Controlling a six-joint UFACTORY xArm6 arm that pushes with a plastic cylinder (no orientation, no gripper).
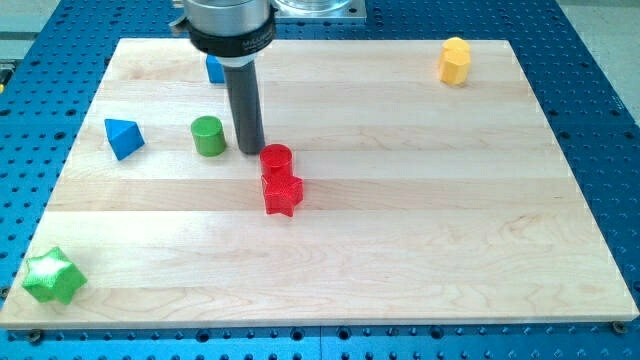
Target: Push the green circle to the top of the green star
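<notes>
The green circle (209, 136) stands on the wooden board at the view's upper left. The green star (52, 276) lies far from it, at the board's bottom left corner. My tip (250, 151) rests on the board just to the right of the green circle, a small gap apart, and just to the upper left of the red circle (276, 160). The dark rod rises from the tip to the arm's mount at the view's top.
A red star (282, 194) sits just below the red circle, touching it. A blue triangle (123, 138) lies left of the green circle. A blue block (214, 69) is partly hidden behind the rod. A yellow hexagon (454, 61) stands at the top right.
</notes>
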